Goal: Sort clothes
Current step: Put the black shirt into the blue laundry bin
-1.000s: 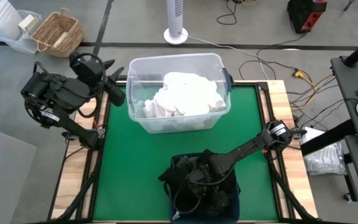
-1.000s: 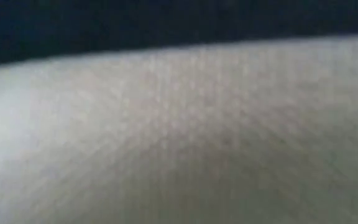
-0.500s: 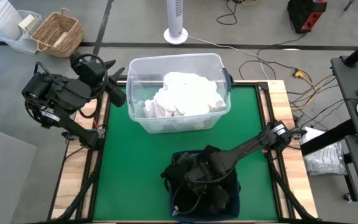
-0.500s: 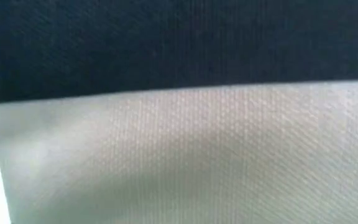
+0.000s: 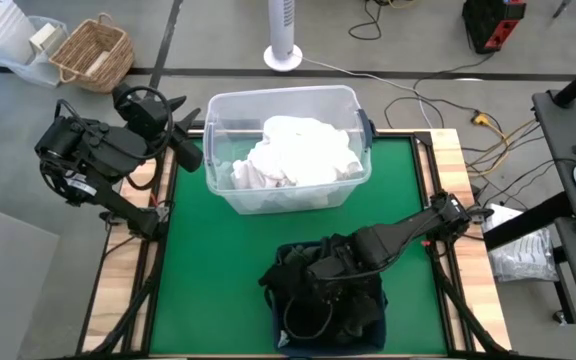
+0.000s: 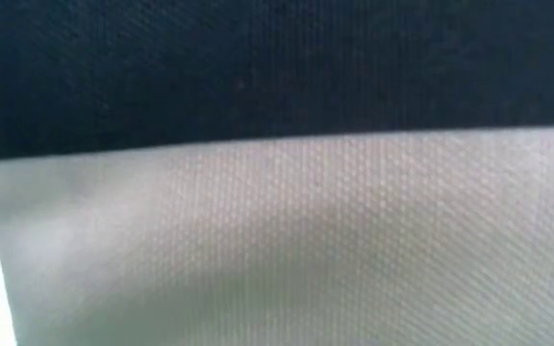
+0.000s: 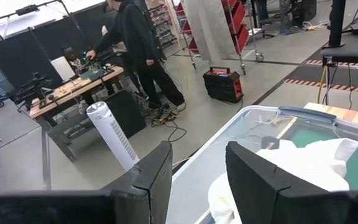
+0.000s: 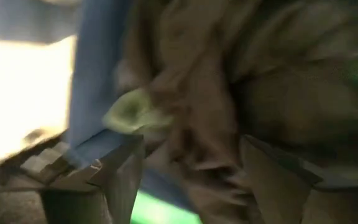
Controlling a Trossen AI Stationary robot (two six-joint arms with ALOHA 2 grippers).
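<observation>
Right gripper (image 5: 320, 272) jaws now apart.

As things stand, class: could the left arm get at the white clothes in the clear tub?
Probably yes. The left gripper waits beside the lidless clear tub, its fingers apart and empty, and the white clothes lie heaped on top. The right gripper is away over the dark clothes.

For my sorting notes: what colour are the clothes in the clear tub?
White; the high view shows it best.
</observation>
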